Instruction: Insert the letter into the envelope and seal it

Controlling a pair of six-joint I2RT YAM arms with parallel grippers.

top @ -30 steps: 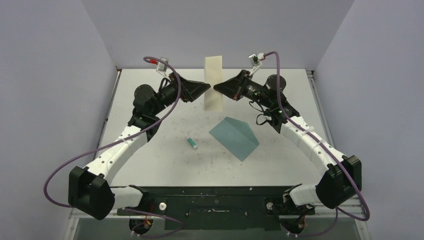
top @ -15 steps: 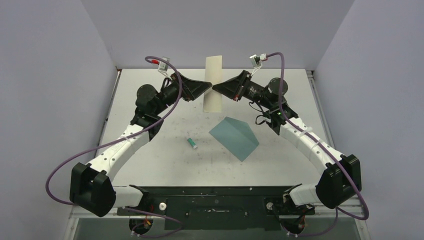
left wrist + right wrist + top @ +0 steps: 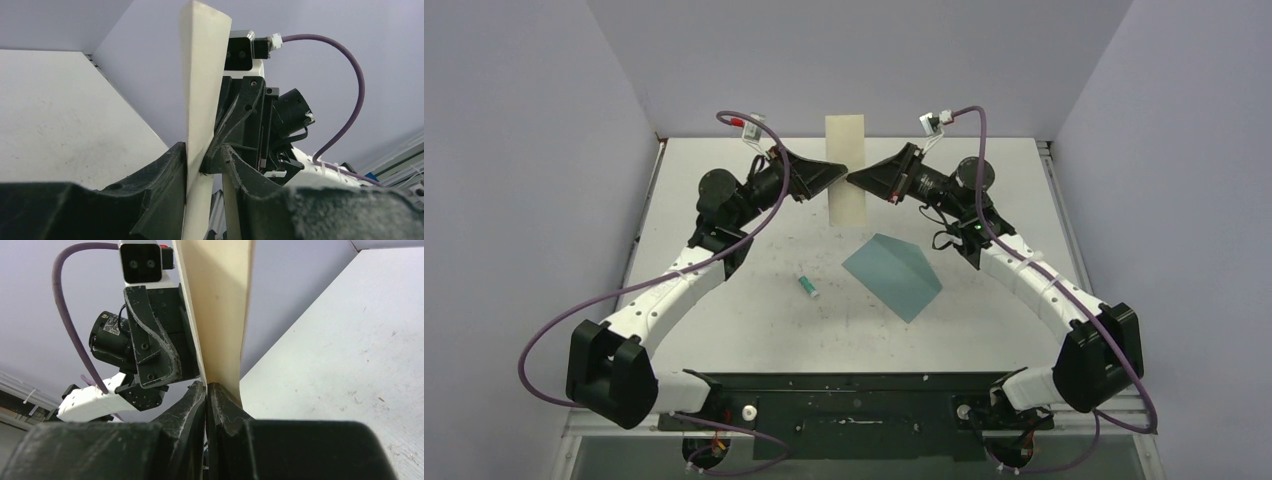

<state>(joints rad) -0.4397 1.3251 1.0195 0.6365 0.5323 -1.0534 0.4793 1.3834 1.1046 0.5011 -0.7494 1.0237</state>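
Observation:
The letter, a pale cream-tan sheet, stands upright in the air at the back middle of the table. My right gripper is shut on its right edge, and the right wrist view shows the sheet pinched between the fingertips. My left gripper straddles the left edge. In the left wrist view one finger lies against the letter, while the other finger stands a gap away. The teal envelope lies flat on the table, below and apart from both grippers.
A small white-and-green glue tube lies on the white table left of the envelope. Lilac walls close in the back and sides. Purple cables arch over both wrists.
The left gripper's jaws have narrowed around the letter. Both grippers and the letter have hardly moved. The envelope and glue tube have not moved.

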